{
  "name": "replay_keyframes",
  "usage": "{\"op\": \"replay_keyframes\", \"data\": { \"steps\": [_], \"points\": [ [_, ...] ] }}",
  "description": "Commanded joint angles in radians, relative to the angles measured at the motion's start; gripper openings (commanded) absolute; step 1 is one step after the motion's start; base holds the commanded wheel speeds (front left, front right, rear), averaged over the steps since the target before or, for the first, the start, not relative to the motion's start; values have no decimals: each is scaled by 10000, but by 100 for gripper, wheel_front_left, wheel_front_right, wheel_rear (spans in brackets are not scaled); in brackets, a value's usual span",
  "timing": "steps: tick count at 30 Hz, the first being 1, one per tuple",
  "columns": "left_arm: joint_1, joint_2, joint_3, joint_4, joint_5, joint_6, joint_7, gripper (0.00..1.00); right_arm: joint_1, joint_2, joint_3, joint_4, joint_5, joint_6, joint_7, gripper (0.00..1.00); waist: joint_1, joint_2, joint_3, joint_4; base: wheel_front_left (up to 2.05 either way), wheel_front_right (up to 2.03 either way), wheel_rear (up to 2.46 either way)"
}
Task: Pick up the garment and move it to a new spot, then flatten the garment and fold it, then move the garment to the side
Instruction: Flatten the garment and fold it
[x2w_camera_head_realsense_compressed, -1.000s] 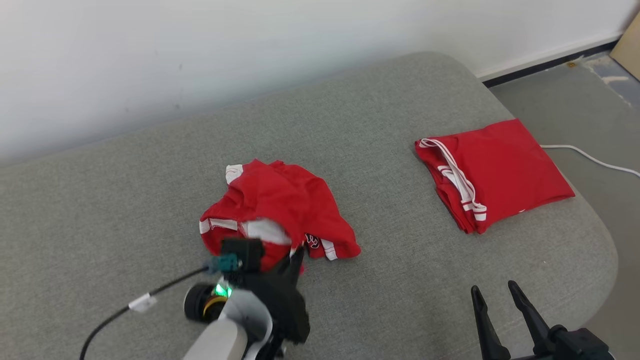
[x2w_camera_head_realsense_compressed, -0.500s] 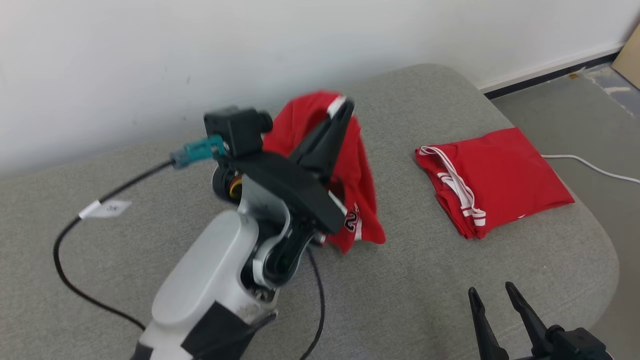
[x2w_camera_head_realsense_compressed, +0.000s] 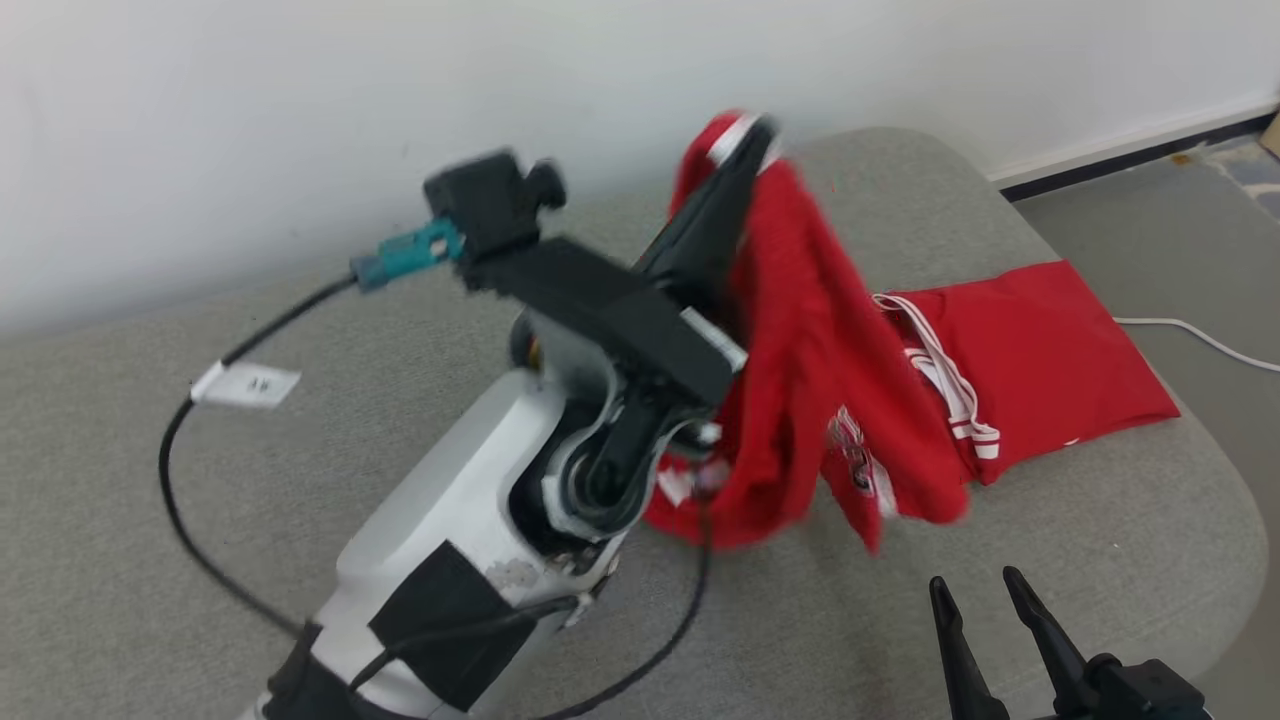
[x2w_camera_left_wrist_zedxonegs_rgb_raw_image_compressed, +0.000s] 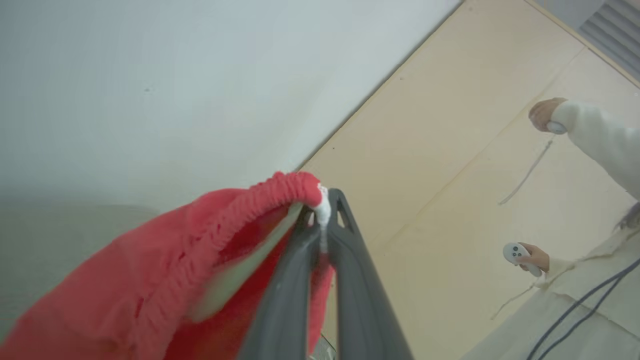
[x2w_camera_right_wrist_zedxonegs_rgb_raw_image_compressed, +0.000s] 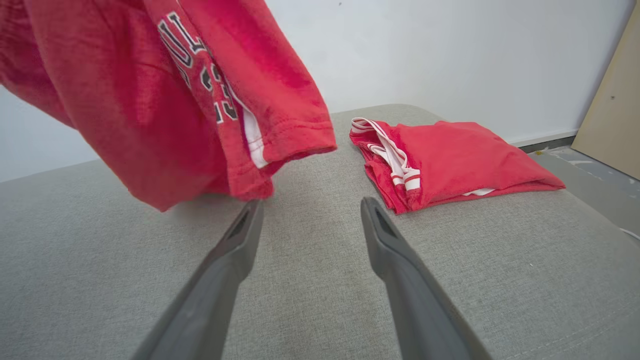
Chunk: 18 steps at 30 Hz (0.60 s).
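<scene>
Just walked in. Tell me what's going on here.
The robot's left end effector is shut on the waistband of a crumpled red garment, holding it up over the grey cushion. Its right end effector hangs open and empty near the front edge. A folded red garment lies off to the right. A person holding a controller is nearby.

The left gripper (x2w_camera_head_realsense_compressed: 748, 135) lifts the red shorts (x2w_camera_head_realsense_compressed: 800, 330) up from the grey cushion (x2w_camera_head_realsense_compressed: 100, 450) and carries them to the right, toward the folded red garment (x2w_camera_head_realsense_compressed: 1050, 340).
</scene>
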Motion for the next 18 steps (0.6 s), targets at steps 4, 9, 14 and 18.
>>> {"op": "replay_keyframes", "data": {
  "steps": [4, 9, 14, 18],
  "points": [
    [1341, 1005, -153, 1683, 322, 739, 0, 0, -21, 101, 111, 12, 21, -25, -70, 100, 1, -1, 119, 307, 0, 0, 0],
    [2757, 1897, -169, 2878, 25, 1138, 328, 0, -119, 62, 146, 23, 27, -25, -95, 100, 1, -1, 254, 599, 0, 0, 0],
    [3452, 2416, 55, 3216, -283, 1051, 361, 0, -178, -5, 158, -11, 16, -25, -58, 100, 1, -1, 363, 941, 0, 0, 0],
    [3640, 2703, 249, 3350, -201, 1047, 59, 0, -243, -36, 260, -32, 3, -25, 7, 100, 1, -1, 372, 1076, 0, 0, 0]
  ]
}}
